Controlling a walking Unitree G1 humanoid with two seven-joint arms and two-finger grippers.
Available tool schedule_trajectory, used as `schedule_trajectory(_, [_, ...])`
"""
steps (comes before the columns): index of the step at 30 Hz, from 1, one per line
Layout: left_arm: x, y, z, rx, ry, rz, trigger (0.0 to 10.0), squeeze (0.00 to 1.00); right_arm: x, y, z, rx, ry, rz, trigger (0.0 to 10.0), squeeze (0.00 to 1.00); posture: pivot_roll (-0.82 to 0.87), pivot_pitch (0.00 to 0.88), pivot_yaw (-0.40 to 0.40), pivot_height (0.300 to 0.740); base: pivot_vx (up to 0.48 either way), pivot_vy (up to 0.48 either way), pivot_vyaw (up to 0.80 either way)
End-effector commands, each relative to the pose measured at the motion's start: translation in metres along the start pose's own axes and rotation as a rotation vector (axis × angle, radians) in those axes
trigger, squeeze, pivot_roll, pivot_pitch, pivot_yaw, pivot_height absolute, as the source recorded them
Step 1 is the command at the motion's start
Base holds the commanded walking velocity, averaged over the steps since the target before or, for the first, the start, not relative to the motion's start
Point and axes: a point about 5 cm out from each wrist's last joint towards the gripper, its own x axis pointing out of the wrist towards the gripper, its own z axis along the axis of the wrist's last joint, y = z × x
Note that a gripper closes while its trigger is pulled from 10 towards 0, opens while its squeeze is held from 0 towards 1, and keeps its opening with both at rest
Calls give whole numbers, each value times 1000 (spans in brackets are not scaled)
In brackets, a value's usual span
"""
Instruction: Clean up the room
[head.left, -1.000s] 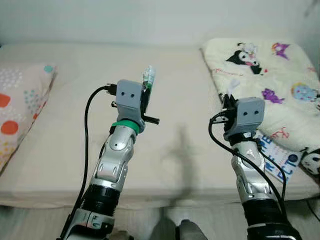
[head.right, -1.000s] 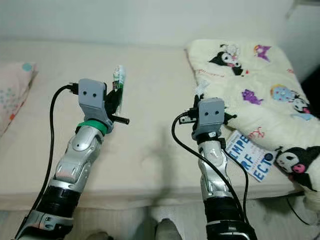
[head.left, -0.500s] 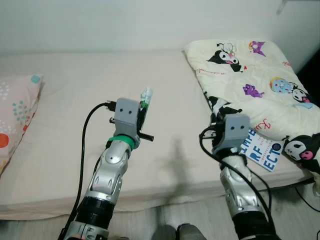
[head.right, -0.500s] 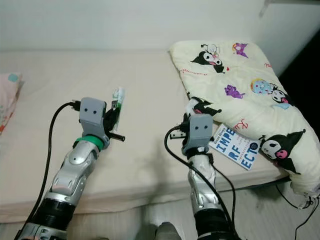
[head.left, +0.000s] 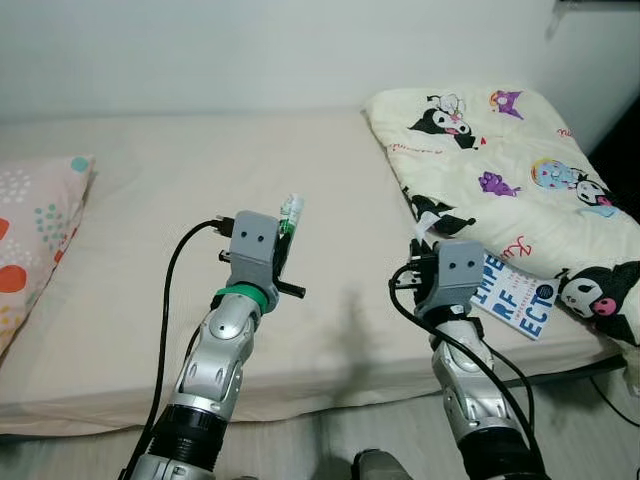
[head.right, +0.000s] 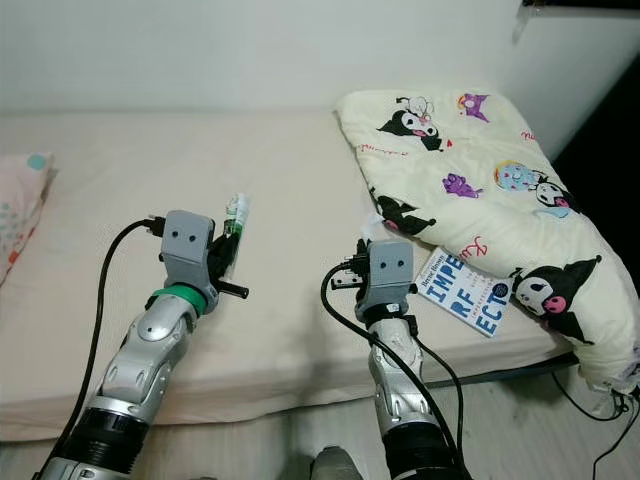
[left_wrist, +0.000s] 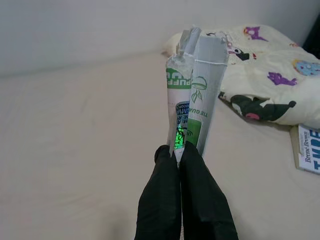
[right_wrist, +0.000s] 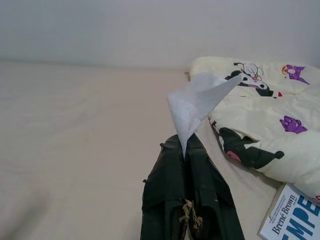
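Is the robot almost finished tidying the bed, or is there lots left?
Partly done. The left gripper has its jaws shut on a green and white wrapper, and the right gripper pinches a white paper scrap, both lifted off the bed. Neither is thrown away yet. A book lies beside the cartoon blanket.

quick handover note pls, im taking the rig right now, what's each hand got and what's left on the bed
Left hand: shut on a green-and-white wrapper, held up over the bed.
Right hand: shut on a scrap of white paper, held near the cartoon-print blanket.
Done: both bits of litter are picked up.
Left: neither is binned yet. A book lies at the blanket's edge near the bed's front; a dotted pillow sits at the left end.
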Motion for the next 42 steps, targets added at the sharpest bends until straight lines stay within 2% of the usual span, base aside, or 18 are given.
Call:
schedule_trajectory(1, [-1,0,-5,11,16,0,10000,0,-1,1,-3,7,8,-5,10000,0,-53,20,16,740,0,0,0])
schedule_trajectory(15, [-2,5,-8,20,13,16,10000,0,-2,6,-6,17,11,15,10000,0,-50,17,20,740,0,0,0])
schedule_trajectory(42, [-1,4,-9,13,14,14,10000,0,-1,11,-7,33,11,38,10000,0,-46,16,21,740,0,0,0])
